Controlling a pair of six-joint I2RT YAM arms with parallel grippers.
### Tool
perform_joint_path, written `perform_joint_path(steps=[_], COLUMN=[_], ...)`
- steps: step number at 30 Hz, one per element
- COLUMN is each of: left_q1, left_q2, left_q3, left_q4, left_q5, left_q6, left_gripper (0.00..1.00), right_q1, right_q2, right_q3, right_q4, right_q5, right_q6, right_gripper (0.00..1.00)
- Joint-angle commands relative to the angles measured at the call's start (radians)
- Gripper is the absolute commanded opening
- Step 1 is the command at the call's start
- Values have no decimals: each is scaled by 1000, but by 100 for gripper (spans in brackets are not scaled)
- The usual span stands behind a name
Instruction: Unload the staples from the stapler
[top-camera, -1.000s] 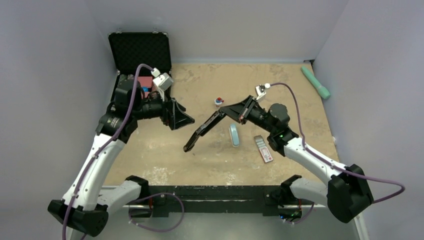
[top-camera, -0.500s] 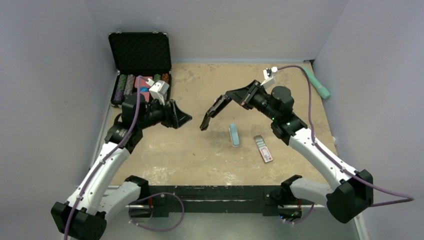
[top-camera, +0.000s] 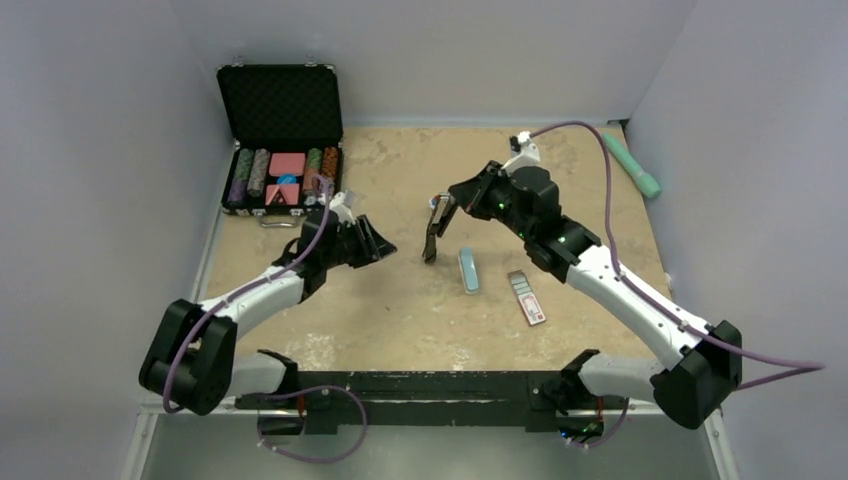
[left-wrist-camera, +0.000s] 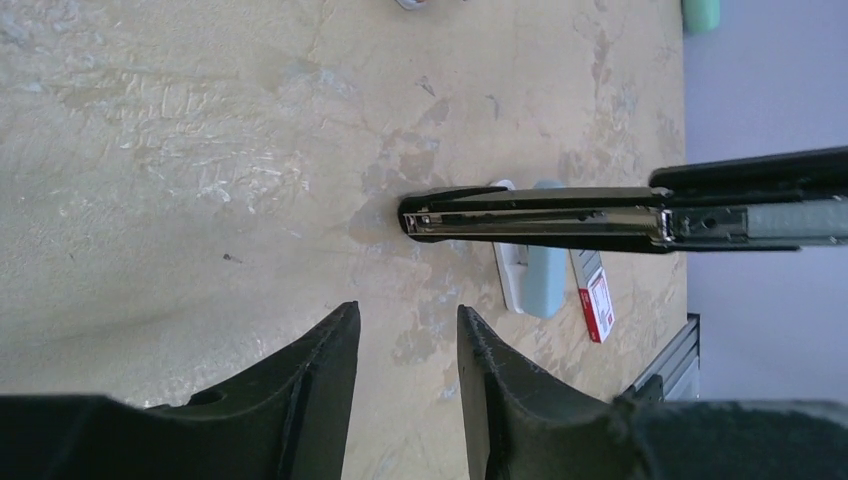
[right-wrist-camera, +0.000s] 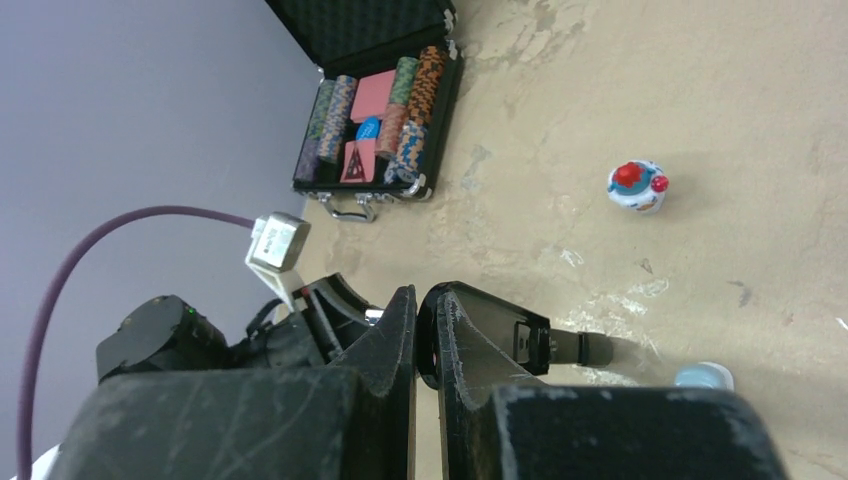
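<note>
My right gripper (top-camera: 447, 203) is shut on the rear end of the black stapler (top-camera: 432, 238) and holds it above the table, its free end hanging down. In the left wrist view the stapler (left-wrist-camera: 540, 216) lies across the frame with a silvery metal track showing along it. I cannot tell the staples apart from that track. In the right wrist view the right gripper (right-wrist-camera: 418, 298) pinches a thin black part of the stapler (right-wrist-camera: 520, 342). My left gripper (top-camera: 385, 243) is open and holds nothing. It faces the stapler's free tip from the left, and its fingertips (left-wrist-camera: 347, 318) stop short of it.
A pale blue-grey bar (top-camera: 468, 270) and a red, white and grey pack (top-camera: 527, 297) lie right of the stapler. An open black case of poker chips (top-camera: 282, 140) stands back left. A small red-topped toy (right-wrist-camera: 637, 186) sits mid-table, and a green object (top-camera: 631, 165) lies at the back right.
The right arm swung the stapler back, and it now hangs steeper. The left arm dropped low, reached toward the stapler's tip, and its jaws narrowed.
</note>
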Motion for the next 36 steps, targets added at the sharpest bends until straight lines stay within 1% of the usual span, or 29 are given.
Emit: perform_joint_path(steps=[1, 4, 7, 9, 11, 12, 13, 16, 18, 21, 22, 23, 25, 29, 32, 36], left_q1=[-5, -5, -5, -5, -5, -5, -5, -2, 0, 5, 5, 5, 5, 5, 6, 5], left_q2=[38, 30, 6, -35, -112, -157, -203, -357, -456, -568, -583, -592, -599, -594, -618, -644], left_q3=[-36, -39, -46, -72, -153, -164, -156, -106, -77, -65, -60, -59, -60, -65, -81, -73], left_q4=[207, 141, 68, 11, -18, -68, -169, -488, -606, -715, -739, -748, -750, -701, -635, -617], left_q5=[-48, -94, -147, -220, -302, -346, -429, -594, -683, -752, -768, -774, -777, -743, -706, -684], left_q6=[-100, -86, -93, -140, -211, -227, -228, -228, -231, -218, -218, -213, -199, -150, -113, -75], left_gripper=[44, 42, 42, 38, 39, 39, 39, 39, 40, 42, 42, 42, 42, 40, 41, 43], right_q1=[92, 143, 216, 285, 380, 415, 441, 501, 524, 552, 561, 563, 562, 560, 559, 553], right_q2=[42, 92, 163, 232, 339, 394, 448, 586, 650, 696, 719, 738, 741, 668, 614, 530], right_q3=[105, 133, 196, 272, 394, 448, 496, 609, 653, 678, 704, 727, 734, 704, 706, 697], right_q4=[-16, -20, -33, -64, -129, -166, -200, -289, -329, -325, -350, -379, -381, -356, -364, -359], right_q5=[188, 243, 307, 383, 503, 559, 598, 688, 722, 788, 803, 805, 794, 764, 751, 709], right_q6=[-52, -53, -57, -70, -102, -125, -150, -197, -208, -255, -257, -250, -251, -252, -251, -244], right_gripper=[0, 0, 0, 0, 0, 0, 0, 0, 0, 0, 0, 0, 0, 0, 0, 0])
